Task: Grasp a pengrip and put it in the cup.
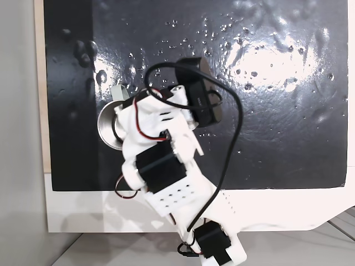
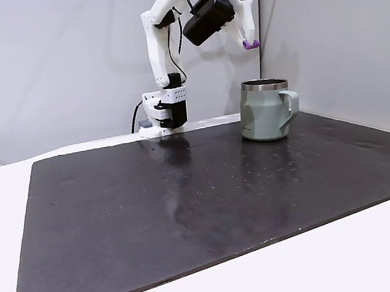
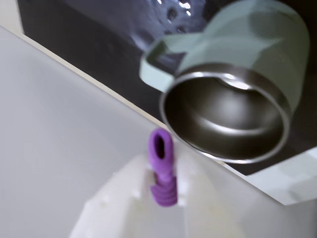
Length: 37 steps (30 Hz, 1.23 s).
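**Pengrip held in the air above the cup**

On the bench (image 2: 367,240), a dark mat (image 2: 186,201) covers most of the top; white edge shows around it in both fixed views. The mat surface is glossy with small bumps and glare in a fixed view (image 1: 266,55).

Arm (image 2: 159,46): base at the mat's far edge, reaching up and over to the right in a fixed view. From above, in a fixed view, the arm (image 1: 161,166) covers most of the cup.

Cup (image 2: 267,109): upright on the mat, right of the arm base, handle to the right. Pale green outside, metal rim, shiny inside. From above only part of its rim (image 1: 105,130) shows at the arm's left. In the wrist view the cup (image 3: 233,99) mouth is open to the camera, handle toward upper left.

Gripper (image 2: 249,42): clenched on the pengrip, well above the cup rim, roughly over it.

Pengrip (image 2: 250,44): purple, at the gripper tip, not touching the cup. In the wrist view the pengrip (image 3: 162,168) sits between the white fingers, hollow end up, ribs at the lower end, just beside the cup rim in the picture.
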### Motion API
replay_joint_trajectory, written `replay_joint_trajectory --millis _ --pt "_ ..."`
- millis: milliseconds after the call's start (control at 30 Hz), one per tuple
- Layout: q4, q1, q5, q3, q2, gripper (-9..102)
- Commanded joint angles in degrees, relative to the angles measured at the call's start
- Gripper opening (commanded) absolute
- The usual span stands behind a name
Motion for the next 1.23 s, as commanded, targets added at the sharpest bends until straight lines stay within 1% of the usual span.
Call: replay_joint_trajectory --millis 0,133,300,333,400,433,533,700,1200 --pt "0.44 -5.63 0.53 2.11 4.13 0" --pt "0.44 -9.4 0.09 3.96 4.83 0" --pt "0.44 -9.84 -0.53 3.6 4.22 1" --pt "0.44 -9.84 -0.53 3.52 4.13 4" --pt "0.44 -9.84 -0.53 3.52 4.13 17" --pt "0.44 -9.93 -0.53 3.43 4.22 22" --pt "0.44 -10.02 -0.53 3.43 4.22 29" --pt "0.44 -10.02 -0.7 2.81 4.13 30" --pt "0.44 -10.55 -1.05 2.81 3.78 30"
